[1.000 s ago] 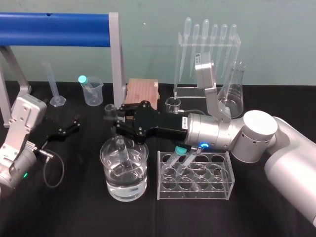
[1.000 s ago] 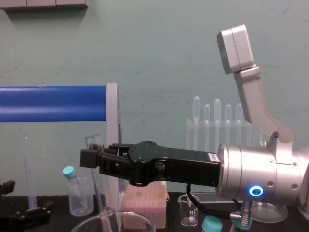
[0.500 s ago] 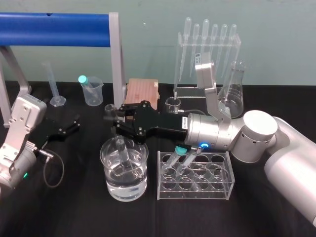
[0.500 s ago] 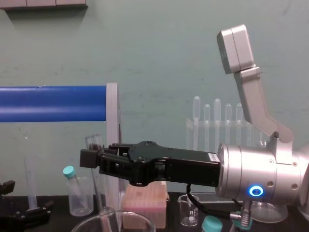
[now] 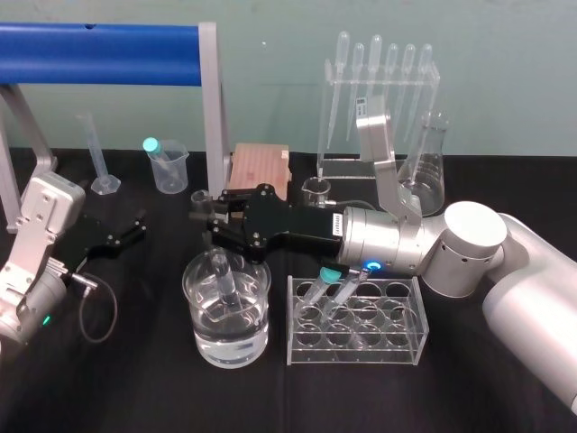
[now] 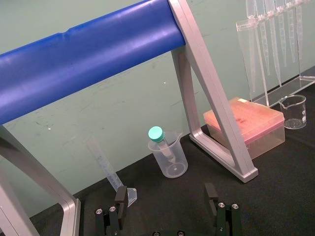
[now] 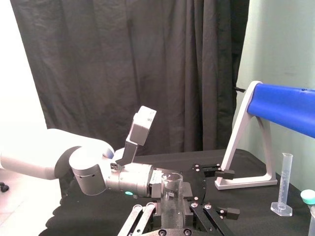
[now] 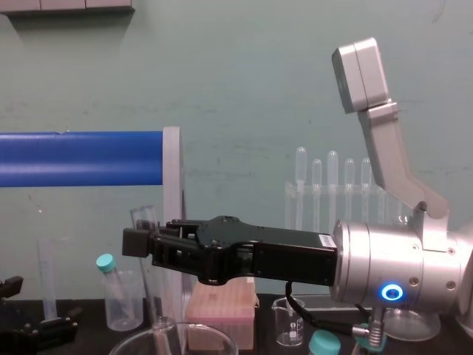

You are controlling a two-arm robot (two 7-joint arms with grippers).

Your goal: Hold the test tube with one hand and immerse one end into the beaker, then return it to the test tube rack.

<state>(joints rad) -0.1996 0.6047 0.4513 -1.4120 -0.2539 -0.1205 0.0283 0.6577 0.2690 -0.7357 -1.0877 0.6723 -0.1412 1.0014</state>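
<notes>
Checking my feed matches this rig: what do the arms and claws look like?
Right arm and left arm: silver-grey. Right claw and left claw: black. Blue ring light and white label near the right wrist; black cable loops by the left.

beaker (image 5: 226,336) front-centre on tabletop (image 5: 135,383), test tube (image 5: 222,275) standing in it. tube rack (image 5: 397,341) just right of beaker. behind: box (image 5: 261,170) centre, pipette stand (image 5: 379,99) and flask (image 5: 425,176) right, plastic beaker (image 5: 171,171) and cylinder (image 5: 96,153) rear left.

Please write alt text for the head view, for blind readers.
The right gripper holds the test tube, its lower end inside the beaker of water. The test tube rack stands beside it; the left gripper sits open, far left.
</notes>
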